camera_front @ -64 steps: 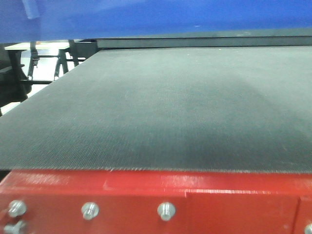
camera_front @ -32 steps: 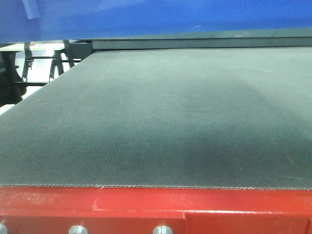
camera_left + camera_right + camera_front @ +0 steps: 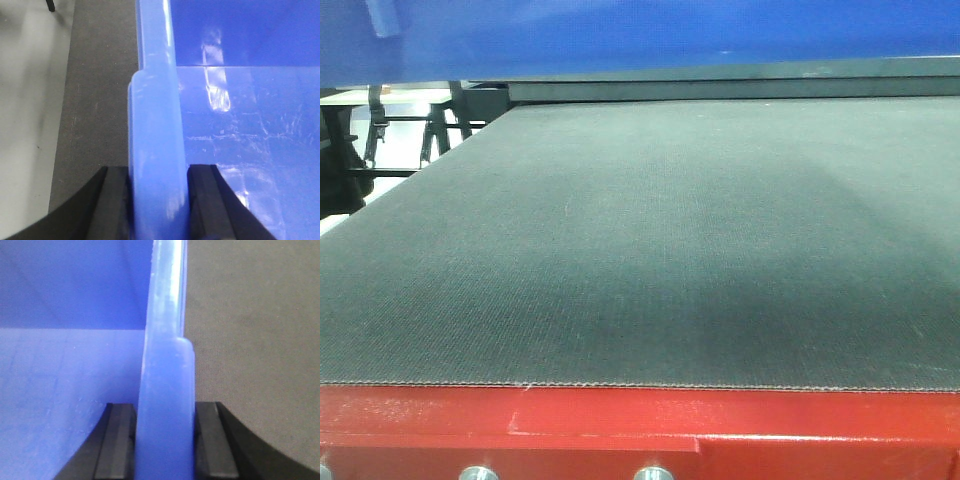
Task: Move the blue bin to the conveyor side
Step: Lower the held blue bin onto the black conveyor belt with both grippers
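While both arms held the large bright-blue plastic bin (image 3: pixel 155 150) above the dark-grey woven conveyor belt (image 3: pixel 650 250), the left gripper (image 3: pixel 159 200) and right gripper (image 3: pixel 165 440) each clamped an opposite rim. Setting it down level, then letting go, seemed next. A red bolted metal frame (image 3: pixel 640 420) edged the belt; pale floor (image 3: pixel 25 100) lay beside.

The bin (image 3: pixel 640 35) is over the belt (image 3: pixel 640 250), behind the frame (image 3: pixel 640 420).
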Action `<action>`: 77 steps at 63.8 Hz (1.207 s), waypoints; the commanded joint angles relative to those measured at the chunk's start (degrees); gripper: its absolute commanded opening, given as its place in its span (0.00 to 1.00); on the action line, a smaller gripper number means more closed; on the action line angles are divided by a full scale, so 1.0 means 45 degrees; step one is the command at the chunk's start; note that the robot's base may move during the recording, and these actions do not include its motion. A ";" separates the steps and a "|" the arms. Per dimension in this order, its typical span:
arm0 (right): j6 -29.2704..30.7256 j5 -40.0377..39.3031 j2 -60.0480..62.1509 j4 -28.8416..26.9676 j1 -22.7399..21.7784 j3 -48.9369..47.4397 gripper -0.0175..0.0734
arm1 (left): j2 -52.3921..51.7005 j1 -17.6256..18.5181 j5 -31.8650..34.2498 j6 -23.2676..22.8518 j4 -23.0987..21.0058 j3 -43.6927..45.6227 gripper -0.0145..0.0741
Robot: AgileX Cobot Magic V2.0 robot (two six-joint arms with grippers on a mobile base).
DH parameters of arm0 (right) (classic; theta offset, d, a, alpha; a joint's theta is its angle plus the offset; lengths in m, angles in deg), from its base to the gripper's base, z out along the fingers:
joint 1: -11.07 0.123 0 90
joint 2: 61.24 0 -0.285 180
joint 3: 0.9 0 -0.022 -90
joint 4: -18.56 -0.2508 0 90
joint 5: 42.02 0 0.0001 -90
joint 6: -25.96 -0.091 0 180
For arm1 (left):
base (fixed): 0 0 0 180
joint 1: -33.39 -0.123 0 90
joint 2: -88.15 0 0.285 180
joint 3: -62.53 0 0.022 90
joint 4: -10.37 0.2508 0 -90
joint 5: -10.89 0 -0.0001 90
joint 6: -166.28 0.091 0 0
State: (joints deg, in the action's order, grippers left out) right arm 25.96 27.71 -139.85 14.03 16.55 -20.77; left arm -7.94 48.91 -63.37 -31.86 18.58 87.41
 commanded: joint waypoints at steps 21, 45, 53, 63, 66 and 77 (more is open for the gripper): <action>0.0119 -0.1469 0.0182 0.0170 -0.0040 -0.0197 0.09 | -0.0194 0.0097 0.0956 0.0038 0.0273 0.0156 0.14; 0.0119 -0.3637 -0.1063 0.0170 -0.0040 0.1015 0.09 | 0.0857 0.0097 0.2990 0.0038 0.1009 -0.1015 0.14; 0.0119 -0.5295 -0.1176 0.0170 -0.0040 0.2434 0.09 | 0.1488 0.0097 0.4302 -0.0029 0.1009 -0.1474 0.14; 0.0119 -0.7426 -0.1542 0.0170 -0.0040 0.3934 0.09 | 0.2541 0.0097 0.4970 -0.0163 0.1009 -0.1613 0.14; 0.0119 -0.7966 -0.1795 0.0170 -0.0040 0.4193 0.09 | 0.2884 0.0097 0.5110 -0.0370 0.1009 -0.1613 0.14; 0.0119 -0.9276 -0.2835 0.0170 -0.0040 0.4283 0.09 | 0.3828 0.0097 0.5828 -0.0398 0.1009 -0.1613 0.14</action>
State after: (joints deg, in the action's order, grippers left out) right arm 25.96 -4.56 -152.07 15.34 16.11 -0.64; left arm 8.89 48.94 -44.47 -33.25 23.85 79.25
